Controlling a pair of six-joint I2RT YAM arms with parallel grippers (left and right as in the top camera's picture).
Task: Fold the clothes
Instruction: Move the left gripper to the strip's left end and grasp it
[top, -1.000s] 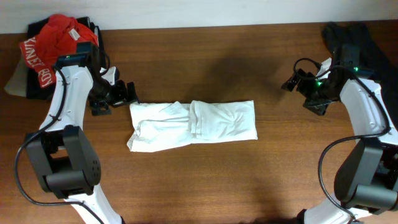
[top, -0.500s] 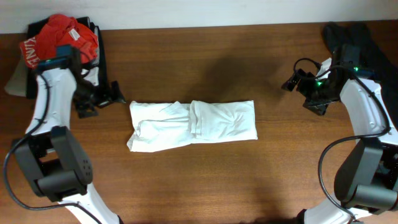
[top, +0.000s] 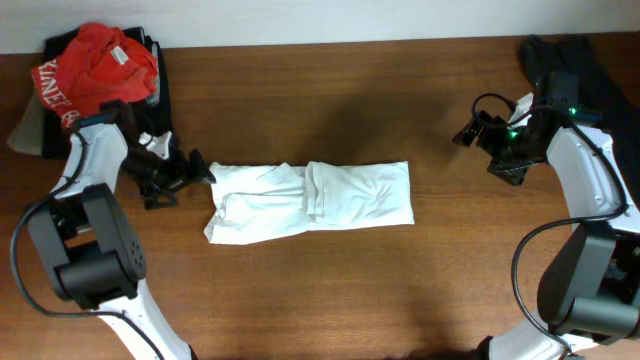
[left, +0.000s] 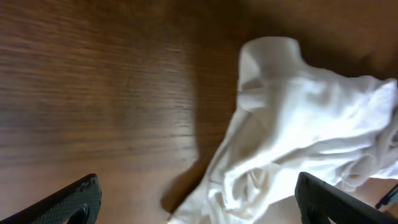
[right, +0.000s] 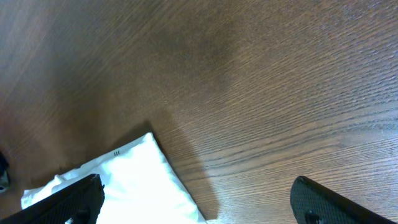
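The white T-shirt (top: 310, 200) lies folded into a long, flat band in the middle of the wooden table (top: 330, 300), with its long side running from left to right. Its left end is a bit loose and wrinkled, and its right end is more even. The left gripper (top: 198, 172) is low over the table just beside the left edge of the T-shirt, pointing toward it; from above I cannot tell if it touches the cloth. In the left wrist view its two fingers (left: 74, 200) stand far apart at the lower corners, with nothing held between them, and the wrinkled end of the T-shirt (left: 298, 124) lies in front of them. The right gripper (top: 464, 133) is well apart from the T-shirt, over bare wood to the right of it. Its fingers (right: 78, 196) are also spread wide and hold nothing, and one corner of the T-shirt (right: 124, 180) shows between them. A red shirt (top: 95, 62) with white lettering lies in the far left corner, and a dark garment (top: 590, 55) lies in the far right corner.
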